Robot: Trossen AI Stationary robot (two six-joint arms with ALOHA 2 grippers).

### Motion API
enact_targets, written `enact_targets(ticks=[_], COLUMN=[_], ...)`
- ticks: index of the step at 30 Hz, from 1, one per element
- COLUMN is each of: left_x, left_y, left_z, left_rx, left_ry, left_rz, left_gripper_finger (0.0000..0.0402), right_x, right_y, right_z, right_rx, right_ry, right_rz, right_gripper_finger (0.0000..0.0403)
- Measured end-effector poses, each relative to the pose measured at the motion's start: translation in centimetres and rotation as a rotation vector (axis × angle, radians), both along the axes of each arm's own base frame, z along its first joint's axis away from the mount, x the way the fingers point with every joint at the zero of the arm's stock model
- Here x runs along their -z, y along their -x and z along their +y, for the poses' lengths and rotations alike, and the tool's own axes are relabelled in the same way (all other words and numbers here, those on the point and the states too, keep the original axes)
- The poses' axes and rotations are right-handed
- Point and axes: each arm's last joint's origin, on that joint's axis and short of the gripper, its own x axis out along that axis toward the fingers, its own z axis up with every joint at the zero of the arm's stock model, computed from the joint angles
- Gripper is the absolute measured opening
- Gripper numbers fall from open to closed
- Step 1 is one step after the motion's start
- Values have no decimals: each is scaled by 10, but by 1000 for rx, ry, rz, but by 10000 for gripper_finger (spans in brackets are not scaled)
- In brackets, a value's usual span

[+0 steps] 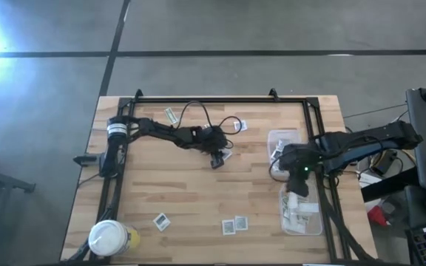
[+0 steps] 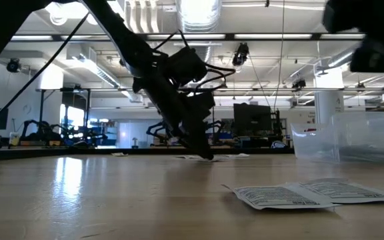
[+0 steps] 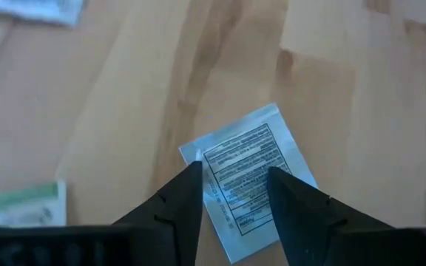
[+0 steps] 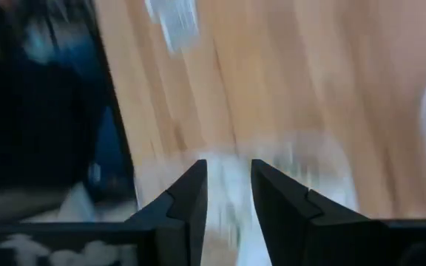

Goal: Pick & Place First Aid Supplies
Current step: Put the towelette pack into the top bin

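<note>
Two dark jointed arms are reaching over the pale, plank-grained wooden surface (image 1: 198,192). Left end effector (image 3: 234,193) is hanging low near the surface's middle, tilted steeply downward, its two dark wedge-shaped fingers (image 3: 180,203) standing apart with a gap between them, straddling one edge of a square white flat packet with dark print (image 3: 246,177) lying on the wood; nothing is clamped between them. Beside it, a narrow pale green-and-white strip (image 3: 21,207) is lying flat, and another pale packet (image 3: 35,9) is showing farther off.

Right end effector (image 4: 228,188) is hovering over the nearer clear plastic tub (image 1: 302,214) at the surface's right edge, its arm bending in from the right; its fingers are standing narrowly parted and gripping nothing visible. That tub is holding several white packets. A second clear plastic tub (image 1: 283,140) is sitting just beyond it.

More square white printed packets are lying loose along the near side: one alone (image 1: 161,220) and a pair touching each other (image 1: 234,224). Others (image 1: 171,114) are resting near the far rail. A round white-lidded jar (image 1: 109,238) is standing at the near left corner.
</note>
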Motion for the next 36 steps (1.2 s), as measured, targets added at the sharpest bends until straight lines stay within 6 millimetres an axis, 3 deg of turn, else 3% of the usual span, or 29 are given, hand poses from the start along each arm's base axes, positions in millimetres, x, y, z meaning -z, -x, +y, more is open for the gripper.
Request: enact_targets(ticks=[8,13,18,25,30,33,36], left_x=[-7,-7,-13,-43,-41,-33,-31], left_y=[1,-1,0,8,10,16,19], left_z=[-16,-32,-37,-44,-61,-63,-62], left_rx=[22,71,128,275,378,318,282], left_ry=[257,332,294,164,55,-70,-85], left_rz=[4,7,1,-47,2,120,162], left_gripper_finger=[151,151,151,151,151,151,151], right_x=[-39,-49,-44,-26,-11,0,11], right_y=[-37,-50,-59,-72,-83,-91,-98], right_z=[-1,1,2,2,2,3,3], right_rx=[10,-80,-132,-116,-141,-208,-261], right_ry=[198,313,364,432,513,553,587], right_rz=[-626,-849,-864,-764,-707,-687,-661], right_gripper_finger=[93,98,108,121,125,125,127])
